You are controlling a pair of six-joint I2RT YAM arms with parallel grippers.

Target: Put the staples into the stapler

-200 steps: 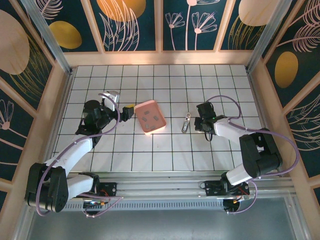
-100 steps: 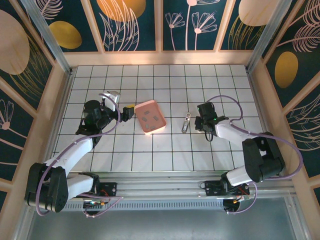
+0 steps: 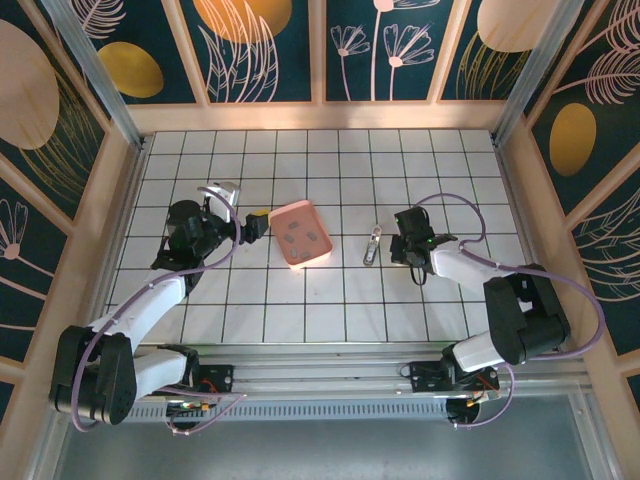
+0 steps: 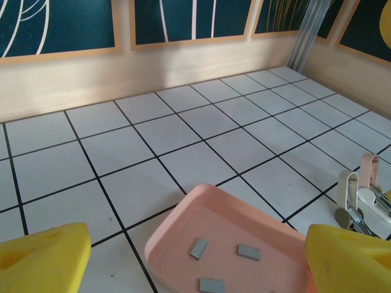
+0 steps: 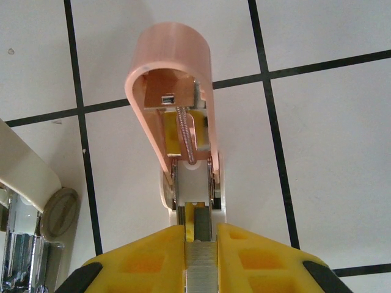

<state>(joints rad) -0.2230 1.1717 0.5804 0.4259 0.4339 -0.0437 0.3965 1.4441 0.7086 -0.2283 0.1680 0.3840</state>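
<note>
Right fingers (image 5: 143, 265) pinch staples (image 5: 200, 271) by stapler (image 5: 177, 55), strip cut off below.

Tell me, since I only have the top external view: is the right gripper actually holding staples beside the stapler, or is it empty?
Observer: It is holding some. In the right wrist view the right gripper is shut on a ribbed grey strip of staples, with the strip's front end pointed at the stapler.
Operator: Is the stapler open enough to take it?
Observer: It looks so. The pink lid is hinged open with its inside facing the camera. That exposes the spring and the channel, and the strip lines up with the channel.
</note>
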